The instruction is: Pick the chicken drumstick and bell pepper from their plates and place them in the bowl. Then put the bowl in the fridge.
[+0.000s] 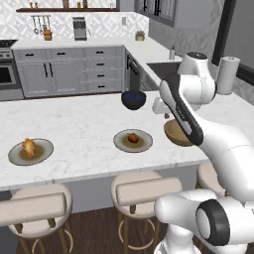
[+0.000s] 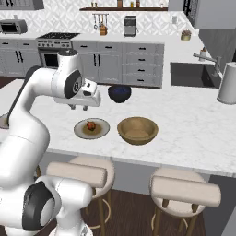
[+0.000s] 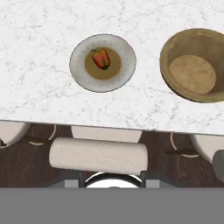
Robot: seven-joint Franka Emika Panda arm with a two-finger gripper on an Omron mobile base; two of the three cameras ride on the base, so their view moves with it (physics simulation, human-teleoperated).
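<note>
The chicken drumstick (image 1: pixel 29 146) lies on the left plate (image 1: pixel 46 147) on the white marble counter. The red bell pepper (image 1: pixel 133 137) (image 2: pixel 91 125) (image 3: pixel 101 58) sits on the middle plate (image 1: pixel 119 142) (image 2: pixel 105 125) (image 3: pixel 124 52). To its right stands the empty wooden bowl (image 2: pixel 137 137) (image 3: pixel 192 65), half hidden by my arm in the left base view (image 1: pixel 174 135). My gripper (image 2: pixel 78 108) hangs above the counter, up and slightly left of the pepper plate, fingers apart and pointing down with nothing between them. The fridge is out of view.
A dark blue bowl (image 1: pixel 134 99) (image 2: pixel 120 93) stands behind the pepper plate. A paper towel roll (image 2: pixel 228 83) and a sink (image 2: pixel 191 74) are at the far right. Padded stools (image 3: pixel 98 155) (image 1: pixel 144 191) line the near counter edge.
</note>
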